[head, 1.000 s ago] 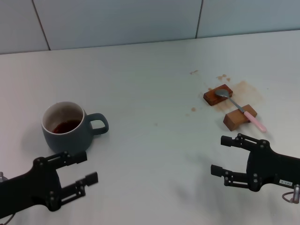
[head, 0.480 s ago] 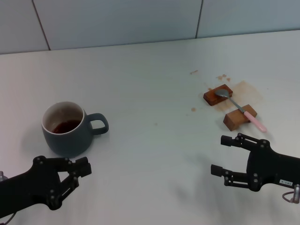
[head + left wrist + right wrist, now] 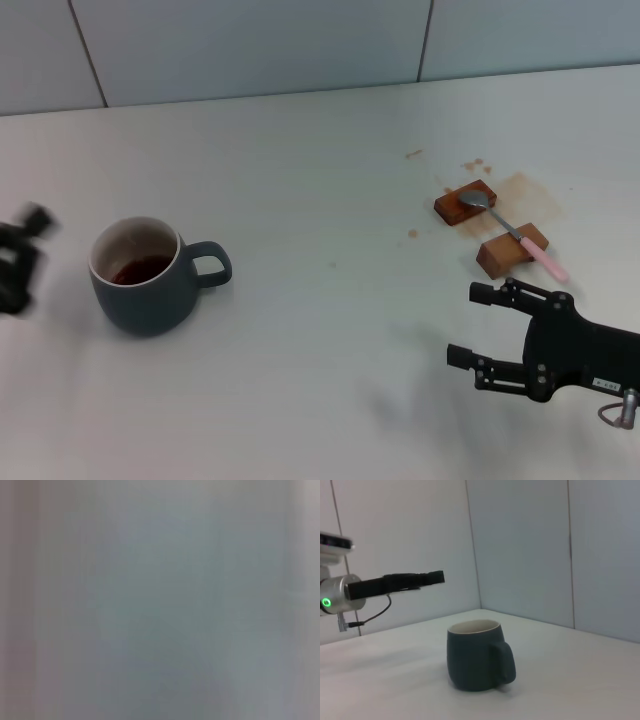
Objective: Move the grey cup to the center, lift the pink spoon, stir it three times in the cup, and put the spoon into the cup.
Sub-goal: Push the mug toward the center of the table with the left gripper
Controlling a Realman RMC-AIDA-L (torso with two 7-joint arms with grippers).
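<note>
You have one grey cup (image 3: 150, 275), one pink spoon (image 3: 510, 231) and two wooden blocks on the white table (image 3: 330, 330).

Take the cup as your landmark. It stands upright on the table's left part, with its loop handle pointing towards the right arm's side and dark brown liquid low inside its whitish interior. In the right wrist view the cup (image 3: 477, 654) stands alone on the surface, handle forward.

The spoon lies well to the right of the cup, bridging the blocks: its silver bowl rests on the far block (image 3: 465, 204), its shaft crosses the near block (image 3: 511, 250), and the pink handle end sticks out past that one. Brown stains mark the table around them.

The left gripper (image 3: 20, 262) is just to the left of the cup, apart from it, at the frame's edge and blurred; you cannot tell how its fingers stand. In the right wrist view the left gripper (image 3: 436, 576) reaches out level, higher than the cup's rim.

The right gripper (image 3: 478, 325) hovers low, far to the right of the cup and just short of the near block, its two fingers spread apart and holding nothing.
</note>
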